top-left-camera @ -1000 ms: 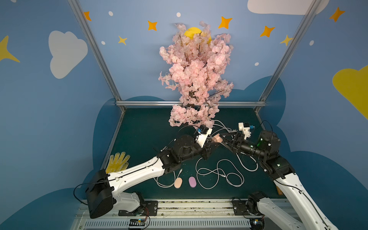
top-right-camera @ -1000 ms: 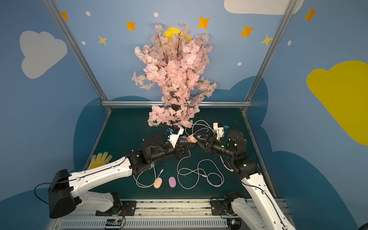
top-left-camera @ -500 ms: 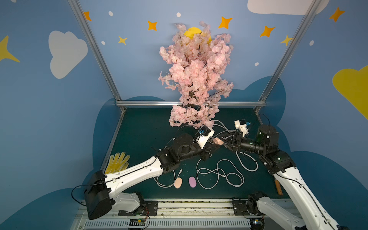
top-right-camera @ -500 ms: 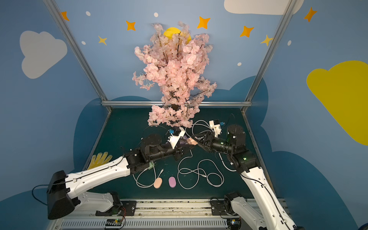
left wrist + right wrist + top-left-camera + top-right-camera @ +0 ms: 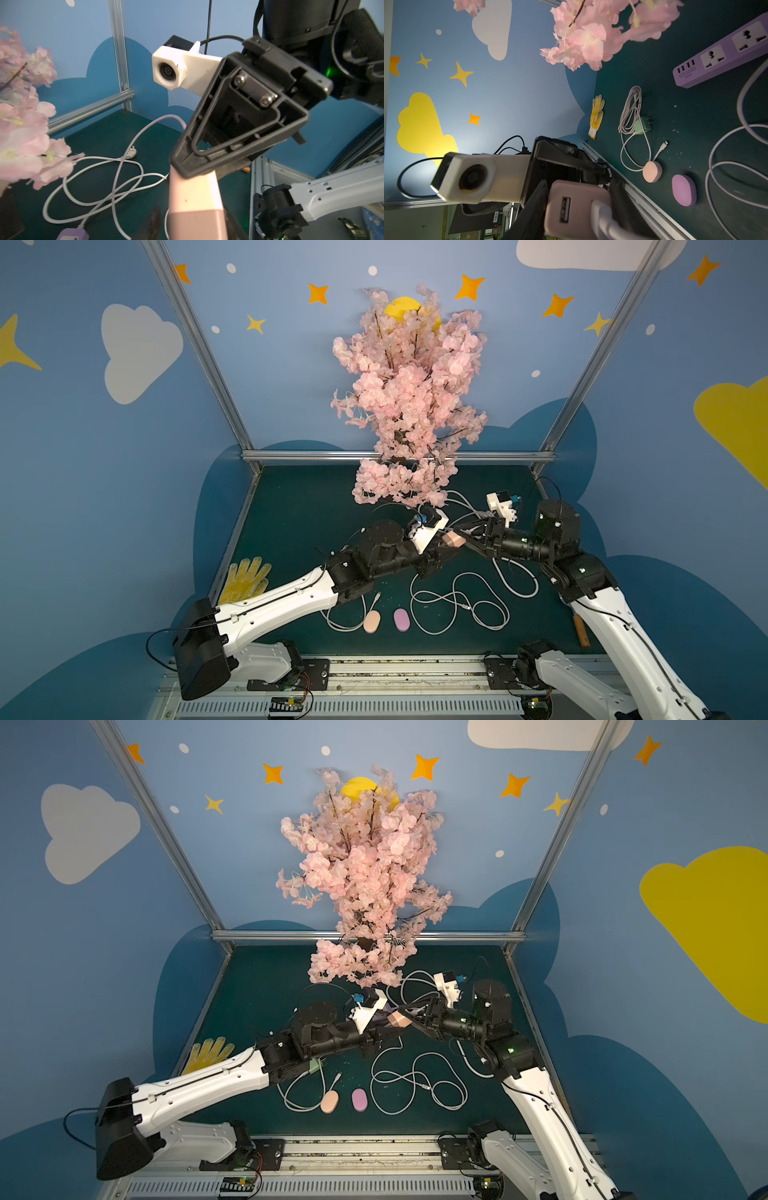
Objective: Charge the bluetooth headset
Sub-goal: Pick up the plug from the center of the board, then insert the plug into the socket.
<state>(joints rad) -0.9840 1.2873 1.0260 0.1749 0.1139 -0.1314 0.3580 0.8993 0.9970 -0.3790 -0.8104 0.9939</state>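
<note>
— Where are the headset cases sitting?
— Two oval cases are lying side by side, not touching, near the front of the green table: a peach case and a purple case. One white cable is looping up against the peach one.
— And the grippers?
— Both are meeting above the table's middle, well apart from the cases, at one pink adapter. The right gripper is clamping it, its fingers pressing on both sides. A white cable is lying against the adapter beside its one USB port. The left gripper is standing slightly wider than the adapter, a gap showing at one of its fingers.
— Anything else?
— One green charger, one purple power strip, one yellow glove and one blossom tree are sitting around them.
</note>
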